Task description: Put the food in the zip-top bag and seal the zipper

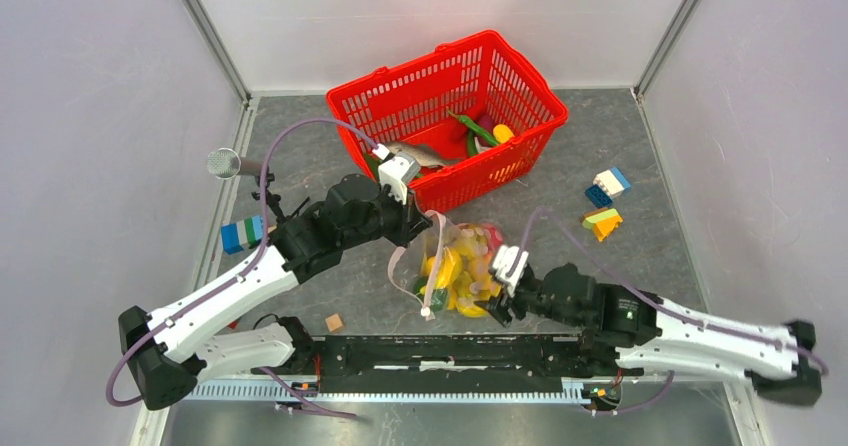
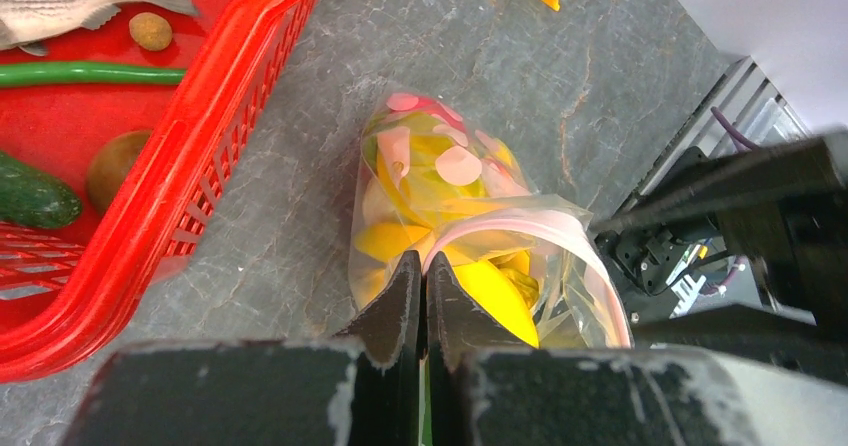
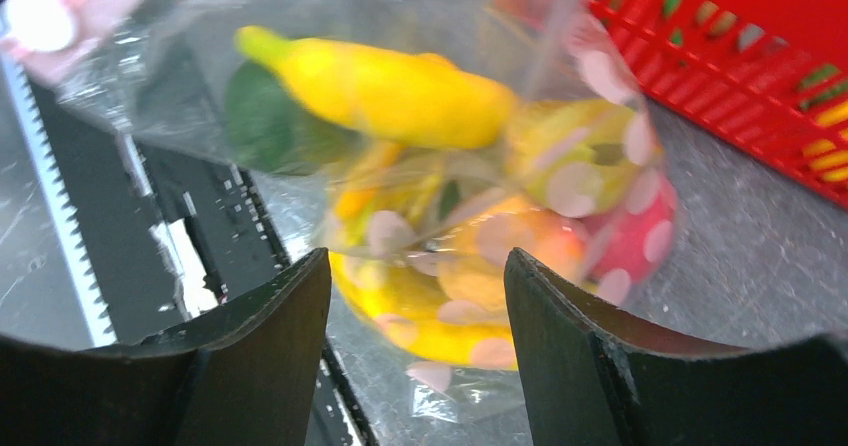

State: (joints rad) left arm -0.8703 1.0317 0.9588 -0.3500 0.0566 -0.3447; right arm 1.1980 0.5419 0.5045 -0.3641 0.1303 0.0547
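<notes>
- A clear dotted bag [image 1: 460,266] stuffed with toy food [image 3: 390,91] lies on the grey table [image 1: 640,266], just in front of the red basket [image 1: 500,56] and between the two arms.
- The left pincer [image 2: 421,266] is clenched on the bag's mouth edge, its fingers pressed flat together on the plastic beside the pale pink zipper [image 2: 530,228].
- The right pincer [image 3: 415,266] is spread wide at the bag's near right side. In its own camera the bulging lower part of the bag sits between the two dark fingers; whether they touch the plastic cannot be told.
- The bag stretches away from the left pincer toward the right side of the table, mouth end at that pincer and closed end away from it.
- The zipper is unsealed and loops open, running near to far along the bag's left side in the overhead view.
- Yellow pieces fill most of the bag, with a red piece [image 3: 630,236] at the closed end and a green one [image 3: 265,116] by the mouth.
- The basket holds a toy fish [image 1: 420,154] and a green vegetable [image 1: 478,131].
- Building bricks [image 1: 603,206] lie to the right, more bricks [image 1: 243,233] to the left, and a wooden cube [image 1: 334,322] near the front rail.
</notes>
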